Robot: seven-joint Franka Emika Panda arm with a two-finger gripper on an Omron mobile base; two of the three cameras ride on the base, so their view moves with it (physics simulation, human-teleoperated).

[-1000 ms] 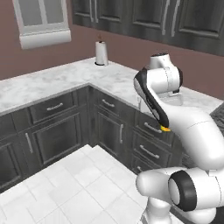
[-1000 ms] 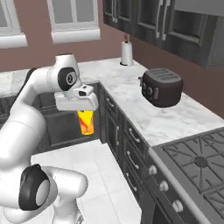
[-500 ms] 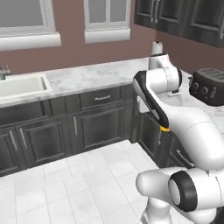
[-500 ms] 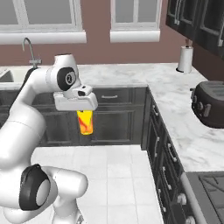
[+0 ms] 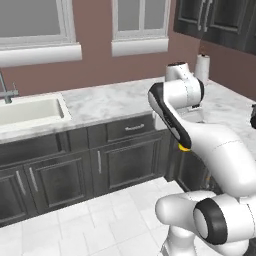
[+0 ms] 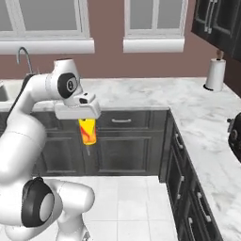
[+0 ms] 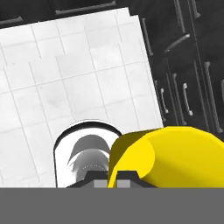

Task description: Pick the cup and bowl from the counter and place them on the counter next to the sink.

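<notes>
My gripper (image 6: 87,123) is shut on the small yellow cup (image 6: 87,131), which hangs upright below the hand, above the floor in front of the dark cabinets. A red-orange mark shows on the cup's side. In the hand view the cup (image 7: 170,153) lies across the lower right, over white floor tiles. The white marble counter (image 5: 115,97) runs along the wall, and the off-white sink (image 5: 30,111) with its grey tap (image 5: 6,92) is set in it at the left. The curved tap (image 6: 22,53) also shows in the right base view. The bowl is out of view.
A paper towel roll (image 6: 215,74) stands in the counter's far corner, and a dark toaster (image 6: 234,134) sits on the right-hand counter run. Dark drawers and cabinet doors (image 5: 125,160) front the counter. White tiled floor (image 5: 100,220) lies between me and the cabinets.
The whole picture has shifted: the base has turned from the corner counter toward the sink stretch. The cup has stayed in the shut gripper throughout.
</notes>
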